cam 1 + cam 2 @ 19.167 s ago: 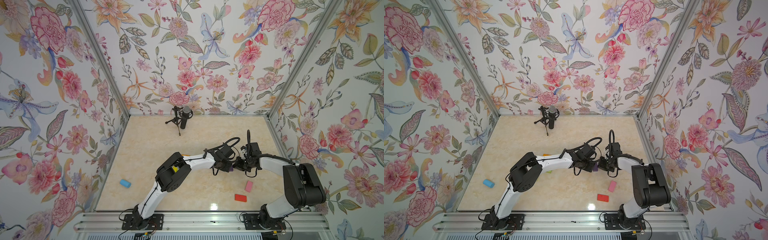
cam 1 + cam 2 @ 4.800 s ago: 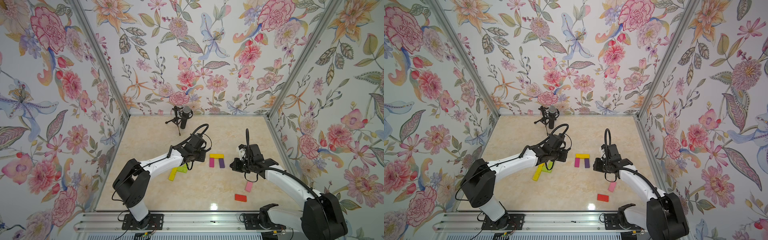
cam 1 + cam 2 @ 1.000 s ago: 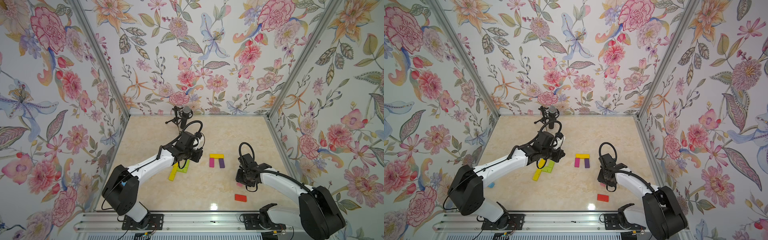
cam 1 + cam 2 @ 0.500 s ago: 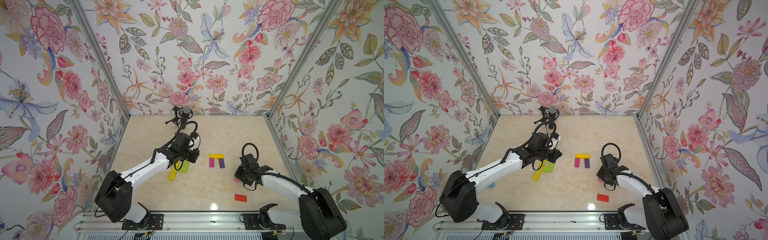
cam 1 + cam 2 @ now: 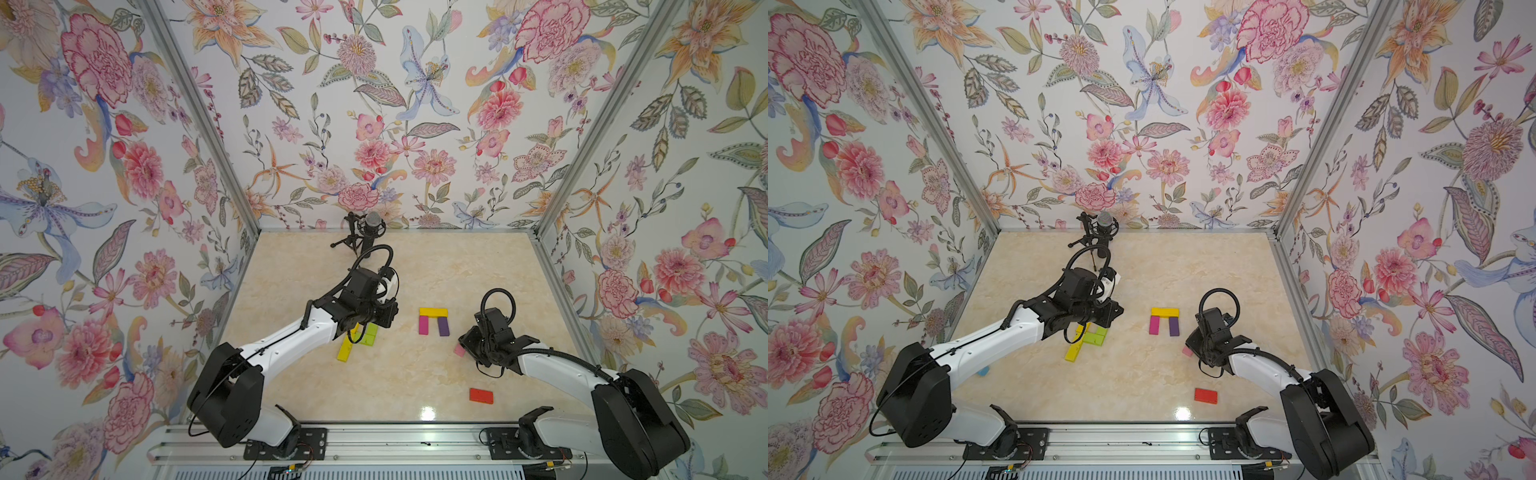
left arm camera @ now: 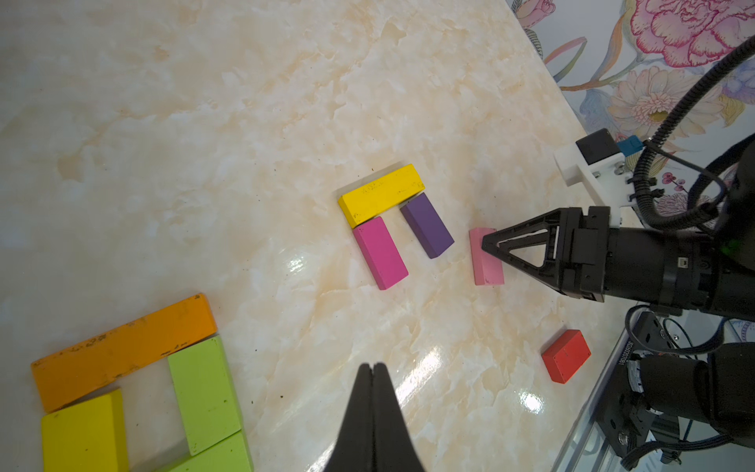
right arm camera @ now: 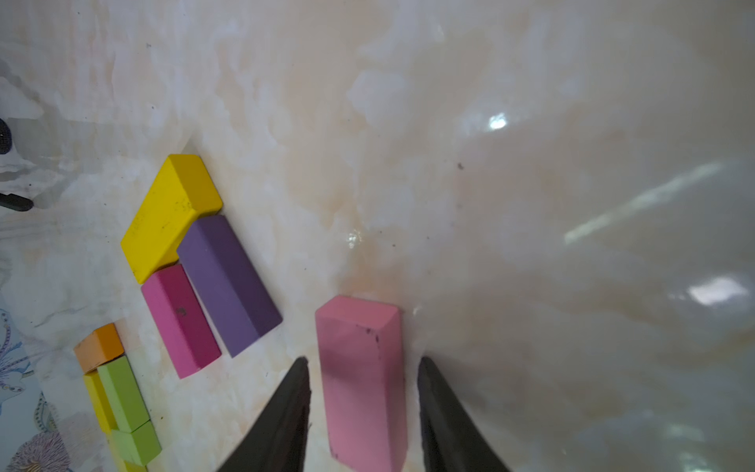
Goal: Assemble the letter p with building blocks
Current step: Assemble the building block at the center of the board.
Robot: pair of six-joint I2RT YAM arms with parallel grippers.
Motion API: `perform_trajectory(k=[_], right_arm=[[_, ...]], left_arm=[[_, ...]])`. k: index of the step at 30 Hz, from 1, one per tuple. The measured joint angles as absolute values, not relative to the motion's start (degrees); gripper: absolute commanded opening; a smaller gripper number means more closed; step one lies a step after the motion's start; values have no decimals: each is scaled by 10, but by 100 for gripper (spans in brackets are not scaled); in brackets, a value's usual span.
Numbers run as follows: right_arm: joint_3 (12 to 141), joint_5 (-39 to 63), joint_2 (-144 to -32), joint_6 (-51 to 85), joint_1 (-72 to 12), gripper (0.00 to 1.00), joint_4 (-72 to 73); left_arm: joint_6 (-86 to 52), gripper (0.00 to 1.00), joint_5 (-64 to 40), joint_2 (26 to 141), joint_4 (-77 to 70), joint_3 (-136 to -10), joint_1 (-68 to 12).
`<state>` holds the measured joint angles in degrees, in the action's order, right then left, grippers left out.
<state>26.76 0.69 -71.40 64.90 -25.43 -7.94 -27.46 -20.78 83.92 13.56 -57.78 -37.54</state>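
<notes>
Pink block (image 7: 361,384) sits between the parted jaws of right gripper (image 7: 363,360), gaps either side, long axis along its reach; left gripper (image 6: 372,367) pressed together, empty, farther off.

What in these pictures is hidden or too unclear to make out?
- Pink block: both top views, mostly under the right arm; only a corner shows.
- Blue object: a top view, just a sliver behind the left arm; cannot tell what.
- Lime green blocks and the yellow block beside them: left wrist view, cut off by the picture's edge.
</notes>
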Motion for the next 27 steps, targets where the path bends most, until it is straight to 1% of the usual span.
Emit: perform_trajectory(k=[5, 6, 7, 8, 11, 14, 15, 18, 21, 24, 27], right_arm=[[251, 3, -633, 643, -240, 49, -138], [255, 2, -618, 633, -232, 47, -154], [266, 3, -606, 620, -217, 46, -174], [279, 5, -602, 605, -200, 45, -189], [325, 17, -618, 547, -139, 43, -216], [374, 43, -678, 482, -84, 39, -221], [388, 51, -704, 461, -73, 37, -220], [418, 76, -770, 407, -63, 29, -213], [424, 96, -799, 371, -63, 19, -200], [423, 112, -808, 349, -63, 15, -183], [417, 128, -816, 331, -62, 14, -158]], left_arm=[[-275, 0, -208, 855, 132, -587, -397], [-275, 1, -207, 861, 132, -591, -406], [-277, 4, -208, 869, 130, -597, -420], [-280, 4, -209, 876, 126, -600, -433], [-293, 10, -225, 901, 113, -606, -474], [-308, 18, -240, 945, 110, -624, -509], [-314, 18, -247, 964, 110, -633, -519], [-328, 17, -257, 1016, 112, -663, -544], [-342, 7, -260, 1056, 112, -687, -560], [-361, 4, -255, 1082, 127, -712, -573], [-382, 1, -240, 1127, 129, -765, -588]])
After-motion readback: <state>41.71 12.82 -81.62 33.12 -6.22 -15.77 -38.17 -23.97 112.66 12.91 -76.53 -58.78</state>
